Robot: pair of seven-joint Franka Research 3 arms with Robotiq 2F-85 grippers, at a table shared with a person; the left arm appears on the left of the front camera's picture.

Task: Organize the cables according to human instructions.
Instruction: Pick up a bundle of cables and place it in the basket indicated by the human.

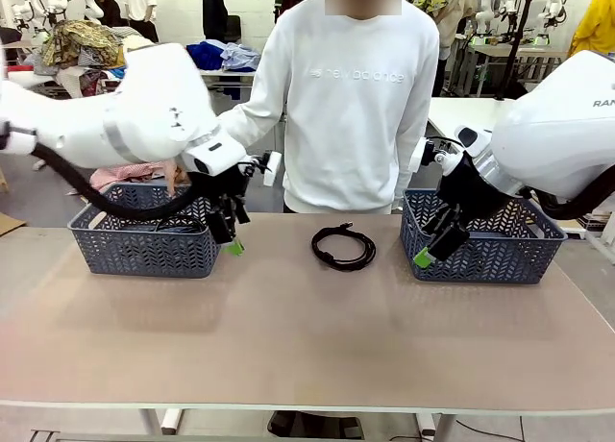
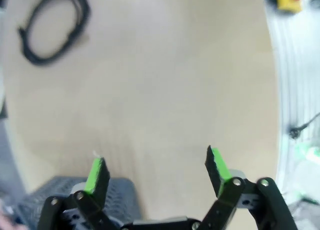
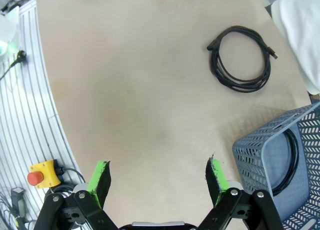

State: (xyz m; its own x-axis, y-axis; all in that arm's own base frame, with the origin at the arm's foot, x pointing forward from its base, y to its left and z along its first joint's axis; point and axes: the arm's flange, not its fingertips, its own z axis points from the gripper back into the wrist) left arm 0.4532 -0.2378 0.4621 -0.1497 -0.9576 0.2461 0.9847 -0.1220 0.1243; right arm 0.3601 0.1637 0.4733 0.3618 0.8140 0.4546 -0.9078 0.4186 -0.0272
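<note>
A tan table [image 1: 288, 336] holds one coiled black cable [image 1: 343, 247] at centre frame, between two grey baskets [image 1: 142, 240]. Both the left gripper [image 1: 229, 233] and right gripper [image 1: 434, 247] hang released and empty. Likely next: grasp the coil.

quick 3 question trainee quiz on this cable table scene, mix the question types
1. True or false: the coiled cable on the table lies between the left basket and the right basket.
2. Multiple choice: the left end effector is A) shut on a cable, B) open and holding nothing, C) resting inside a basket.
3. Fill the blank: in the right wrist view, a second cable lies inside the ____.

Key
1. True; it rests on bare tabletop in front of the person.
2. B; the right end effector is open too.
3. Basket.
</note>
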